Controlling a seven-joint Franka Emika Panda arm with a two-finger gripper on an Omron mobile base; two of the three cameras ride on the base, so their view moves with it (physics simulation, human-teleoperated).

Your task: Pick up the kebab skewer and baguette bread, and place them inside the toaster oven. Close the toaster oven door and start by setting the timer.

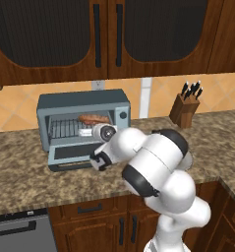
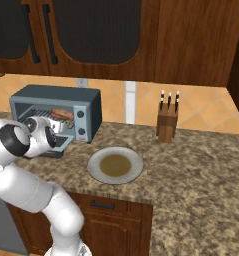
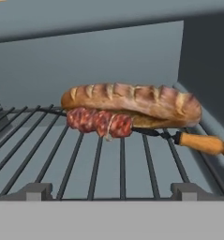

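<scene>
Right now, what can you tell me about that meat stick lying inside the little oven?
The thin kebab skewer with reddish-brown meat chunks lies flat on the wire rack inside the blue-grey metal toaster oven. A dark rod runs through the chunks to an orange, wooden-looking handle. It rests just in front of the orange-brown scored baguette loaf, seemingly touching it.

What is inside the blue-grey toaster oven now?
Inside the blue-grey boxy toaster oven, on its wire rack, lie the orange-brown scored baguette loaf and, touching its front, the skewer of reddish chunks. The skewer covers part of the loaf.
</scene>
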